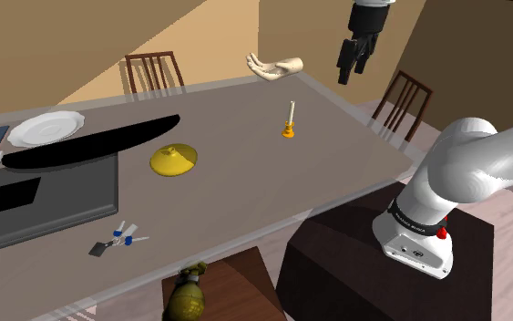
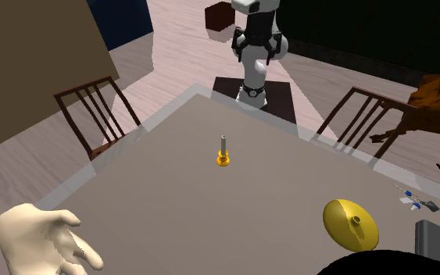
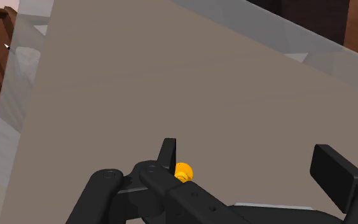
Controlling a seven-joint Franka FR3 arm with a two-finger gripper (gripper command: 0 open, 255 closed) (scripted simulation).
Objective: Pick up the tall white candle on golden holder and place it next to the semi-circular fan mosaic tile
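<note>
- While the white arm rears up high over the table point(image 1: 245, 205), its claw point(image 1: 350, 71) points downward, fingers point(image 3: 166, 154) spread well apart, gripping nothing.
- One pale candle point(image 1: 289, 119) stands upright in its golden holder on the table, apart from the claw, untouched.
- Farther out: one yellow dome point(image 1: 174, 161), one pale model hand point(image 1: 275, 66), one white plate point(image 1: 45, 128), two slatted chairs point(image 2: 94, 109).

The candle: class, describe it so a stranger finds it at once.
Start at the long grey-brown table. Towards the end with the pale hand sculpture stands the candle, alone. It is a thin upright stick on a small orange-gold holder; the yellow dome is low and wide.
</note>
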